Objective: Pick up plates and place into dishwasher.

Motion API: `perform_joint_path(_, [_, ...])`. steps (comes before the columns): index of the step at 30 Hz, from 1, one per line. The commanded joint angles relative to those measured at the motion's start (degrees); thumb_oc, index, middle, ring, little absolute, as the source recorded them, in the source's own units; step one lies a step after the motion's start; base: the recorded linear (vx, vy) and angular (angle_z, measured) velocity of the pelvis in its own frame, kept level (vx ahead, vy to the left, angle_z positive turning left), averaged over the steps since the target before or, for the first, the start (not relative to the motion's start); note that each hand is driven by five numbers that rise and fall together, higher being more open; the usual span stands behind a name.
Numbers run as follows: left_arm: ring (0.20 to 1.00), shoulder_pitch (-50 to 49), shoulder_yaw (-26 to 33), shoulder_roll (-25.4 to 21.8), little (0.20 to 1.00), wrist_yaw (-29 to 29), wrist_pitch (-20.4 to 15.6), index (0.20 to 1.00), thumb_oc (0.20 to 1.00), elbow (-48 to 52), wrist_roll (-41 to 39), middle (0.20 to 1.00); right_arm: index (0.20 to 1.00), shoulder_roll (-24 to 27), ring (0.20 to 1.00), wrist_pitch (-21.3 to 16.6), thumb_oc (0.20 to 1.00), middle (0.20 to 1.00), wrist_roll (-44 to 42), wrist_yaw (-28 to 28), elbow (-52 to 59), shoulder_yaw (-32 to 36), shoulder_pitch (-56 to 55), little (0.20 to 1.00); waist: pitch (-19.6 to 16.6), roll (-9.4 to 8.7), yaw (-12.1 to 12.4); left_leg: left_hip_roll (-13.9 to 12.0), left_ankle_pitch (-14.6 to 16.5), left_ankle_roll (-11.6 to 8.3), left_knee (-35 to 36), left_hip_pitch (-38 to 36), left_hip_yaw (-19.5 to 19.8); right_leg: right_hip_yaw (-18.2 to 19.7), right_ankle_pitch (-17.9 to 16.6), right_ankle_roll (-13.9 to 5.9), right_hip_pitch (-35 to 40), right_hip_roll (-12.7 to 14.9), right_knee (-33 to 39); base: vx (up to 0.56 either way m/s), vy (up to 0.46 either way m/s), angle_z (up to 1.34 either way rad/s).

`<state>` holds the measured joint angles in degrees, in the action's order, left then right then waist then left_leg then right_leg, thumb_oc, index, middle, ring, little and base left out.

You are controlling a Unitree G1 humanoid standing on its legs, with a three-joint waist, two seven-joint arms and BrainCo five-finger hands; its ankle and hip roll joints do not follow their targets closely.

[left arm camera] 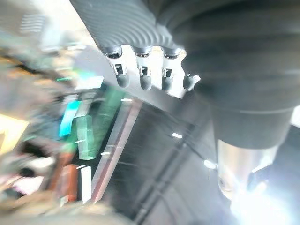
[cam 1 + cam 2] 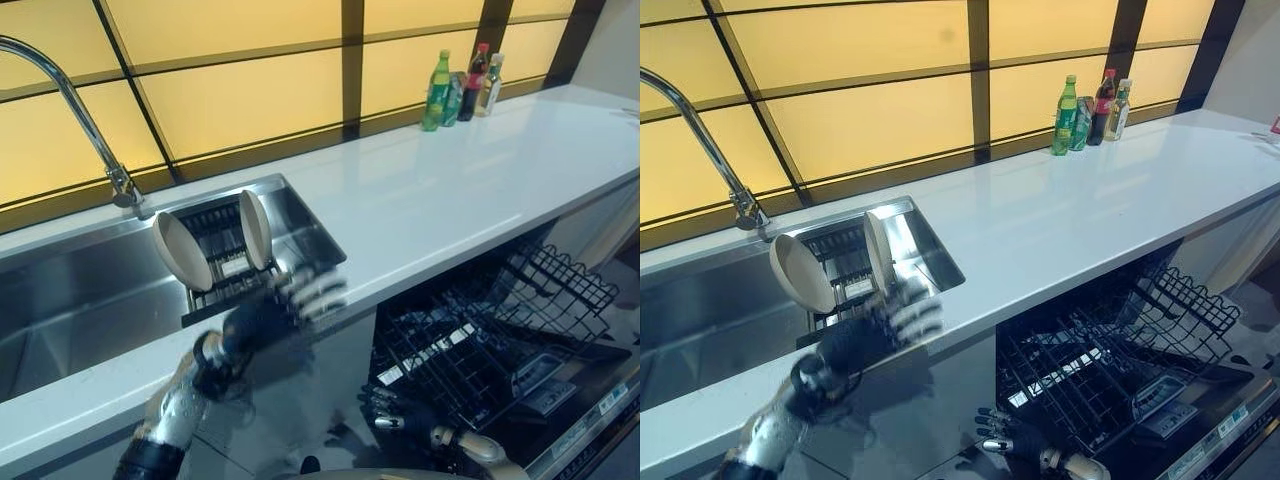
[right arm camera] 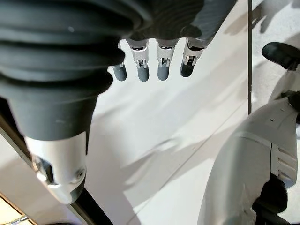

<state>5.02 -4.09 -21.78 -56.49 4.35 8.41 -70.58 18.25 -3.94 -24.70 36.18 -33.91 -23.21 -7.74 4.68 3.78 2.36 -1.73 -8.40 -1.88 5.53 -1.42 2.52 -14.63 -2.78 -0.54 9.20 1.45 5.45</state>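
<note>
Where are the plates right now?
The two plates stand on edge in the dark rack inside the sink, at the robot's left, just beyond the left hand.

My right hand (image 3: 150, 65) hangs in front of a pale cabinet (image 3: 154, 154), fingers (image 3: 162, 71) straight and relaxed with nothing in them, my thumb (image 3: 58, 173) set apart from the row.
</note>
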Motion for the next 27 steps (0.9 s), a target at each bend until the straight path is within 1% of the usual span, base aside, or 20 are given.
perform_joint_path(1, [1.0,6.2,7.7,-3.44,1.0,18.72,-14.15,1.0,1.0,2.07,4.36,1.0,1.0,-3.52,1.0,-2.75,1.0,1.0,0.61,1.31,3.32,-1.56,1.73,1.0,1.43,-3.43,0.22,1.93,8.45,-0.05,-0.53,-4.68,1.14,2.11,3.76,-3.93,0.66,4.8,-1.64,0.01,-0.033,0.03])
perform_joint_path(2, [1.0,7.51,9.31,-5.57,1.0,26.07,-19.22,1.0,1.0,1.74,8.28,1.0,1.0,-3.68,1.0,-2.55,1.0,1.0,0.56,0.86,3.56,-1.63,1.56,1.0,1.2,-3.45,0.37,1.91,8.36,-0.15,-0.53,-4.6,1.27,1.87,3.8,-3.99,0.73,4.77,-1.59,0.0,0.0,0.0])
perform_joint_path(3, [1.0,8.72,10.82,-7.43,1.0,30.32,-22.66,1.0,1.0,0.7,12.33,1.0,1.0,-3.65,1.0,-2.46,1.0,1.0,0.38,0.63,3.57,-1.68,1.58,1.0,1.04,-3.41,0.48,1.89,8.28,-0.21,-0.53,-4.54,1.36,1.74,3.86,-3.98,0.8,4.71,-1.54,0.0,0.0,0.0])
perform_joint_path(4, [1.0,9.63,12.8,-9.51,1.0,37.89,-28.31,1.0,1.0,-1.34,22.86,1.0,1.0,-3.51,1.0,-2.29,1.0,1.0,0.35,0.54,3.65,-1.71,1.61,1.0,0.86,-3.32,0.53,1.82,8.15,-0.38,-0.53,-4.42,1.31,1.66,3.88,-3.94,0.79,4.69,-1.57,0.0,0.0,0.0])
perform_joint_path(5, [1.0,11.11,14.07,-13.46,1.0,43.6,-30.91,1.0,1.0,-3.71,27.83,1.0,1.0,-3.17,1.0,-2.0,1.0,1.0,-0.17,0.13,3.95,-1.71,1.69,1.0,0.69,-3.18,0.64,1.93,8.1,-0.35,-0.53,-4.35,1.46,1.56,3.86,-4.06,0.84,4.56,-1.44,0.02,-0.006,0.05])
perform_joint_path(6, [1.0,12.22,15.16,-15.96,1.0,48.47,-31.8,1.0,1.0,-4.77,32.62,1.0,1.0,-2.95,1.0,-1.8,1.0,1.0,-0.77,-0.19,3.95,-1.83,2.01,1.0,0.61,-3.15,0.8,1.95,7.96,-0.38,-0.53,-4.27,1.58,1.36,3.88,-3.98,0.88,4.52,-1.43,0.03,-0.004,0.08])
perform_joint_path(7, [1.0,13.49,16.21,-18.24,1.0,55.24,-33.15,1.0,1.0,-7.0,42.22,1.0,1.0,-2.73,1.0,-1.72,1.0,1.0,-1.38,-0.61,3.83,-2.3,2.33,1.0,0.41,-3.02,0.88,1.86,7.87,-0.46,-0.53,-4.19,1.51,1.24,4.01,-3.84,0.89,4.49,-1.46,0.04,0.009,0.11])
perform_joint_path(9, [1.0,16.46,16.28,-26.29,1.0,63.98,-33.73,1.0,1.0,-13.83,56.21,1.0,1.0,-2.01,1.0,-1.85,1.0,1.0,-2.26,-1.16,3.45,-3.38,2.92,1.0,0.14,-2.58,0.82,1.8,7.74,-0.51,-0.53,-4.08,1.2,1.05,4.06,-3.85,0.71,4.38,-1.66,0.03,0.021,0.08])
perform_joint_path(11, [1.0,20.33,13.31,-33.78,1.0,68.78,-34.05,1.0,1.0,-21.13,62.07,1.0,1.0,-1.0,1.0,-1.82,1.0,1.0,-3.2,-1.29,3.68,-4.43,3.11,1.0,0.08,-2.31,0.45,1.74,7.63,-0.44,-0.53,-4.05,0.68,0.98,4.02,-3.98,0.55,4.3,-1.8,0.0,0.0,0.0])
perform_joint_path(12, [1.0,21.56,11.7,-36.95,1.0,72.74,-33.28,1.0,1.0,-23.32,68.61,1.0,1.0,-0.47,1.0,-1.69,1.0,1.0,-3.43,-1.02,3.88,-4.61,3.06,1.0,0.11,-2.2,0.22,1.68,7.62,-0.41,-0.53,-4.02,0.39,1.09,4.04,-4.0,0.4,4.23,-1.9,0.0,0.0,0.0])
perform_joint_path(13, [1.0,22.23,9.95,-39.62,1.0,74.92,-33.46,1.0,1.0,-25.39,69.72,1.0,1.0,0.05,1.0,-1.73,1.0,1.0,-3.7,-0.92,4.19,-4.76,2.86,1.0,0.19,-2.13,0.07,1.68,7.61,-0.36,-0.53,-4.04,0.22,1.21,3.94,-4.11,0.29,4.22,-1.97,0.0,0.0,0.0])
perform_joint_path(15, [1.0,22.33,7.59,-43.31,1.0,80.4,-32.0,1.0,1.0,-27.93,79.25,1.0,1.0,1.0,1.0,-2.02,1.0,1.0,-3.89,-0.14,4.27,-4.59,2.52,1.0,0.43,-1.98,-0.23,1.64,7.7,-0.28,-0.53,-4.16,-0.15,1.44,3.87,-4.21,0.22,4.19,-2.04,0.0,0.0,0.0])
perform_joint_path(16, [1.0,22.56,5.78,-45.41,1.0,82.26,-31.25,1.0,1.0,-29.13,82.57,1.0,1.0,1.46,1.0,-2.18,1.0,1.0,-4.11,-0.03,4.32,-4.77,2.41,1.0,0.57,-1.84,-0.43,1.68,7.74,-0.22,-0.53,-4.25,-0.27,1.61,3.78,-4.27,0.19,4.18,-2.06,0.0,0.0,0.0])
perform_joint_path(18, [1.0,23.0,2.74,-48.39,1.0,84.02,-29.42,1.0,1.0,-30.47,88.13,1.0,1.0,2.23,1.0,-2.29,1.0,1.0,-4.34,0.57,4.4,-4.6,2.12,1.0,0.74,-1.67,-0.73,1.74,7.83,-0.13,-0.53,-4.42,-0.45,1.85,3.68,-4.39,0.15,4.19,-2.11,0.02,0.035,-0.02])
perform_joint_path(23, [1.0,23.31,-3.49,-53.46,1.0,82.93,-25.46,1.0,1.0,-33.32,96.09,1.0,1.0,4.24,1.0,-2.8,1.0,1.0,-4.13,2.03,4.57,-4.14,1.68,1.0,1.14,-1.14,-1.49,1.84,8.02,-0.04,-0.53,-4.81,-1.11,2.24,3.46,-4.75,0.11,4.33,-2.2,0.02,0.044,-0.05])
perform_joint_path(27, [1.0,25.27,-8.91,-55.74,1.0,81.26,-23.48,1.0,1.0,-35.44,104.95,1.0,1.0,5.46,1.0,-2.23,1.0,1.0,-4.2,2.77,5.3,-3.85,1.84,1.0,1.21,-0.7,-1.97,1.96,8.12,-0.02,-0.53,-4.97,-1.52,2.33,3.23,-5.04,0.09,4.45,-2.1,0.03,0.047,-0.01])
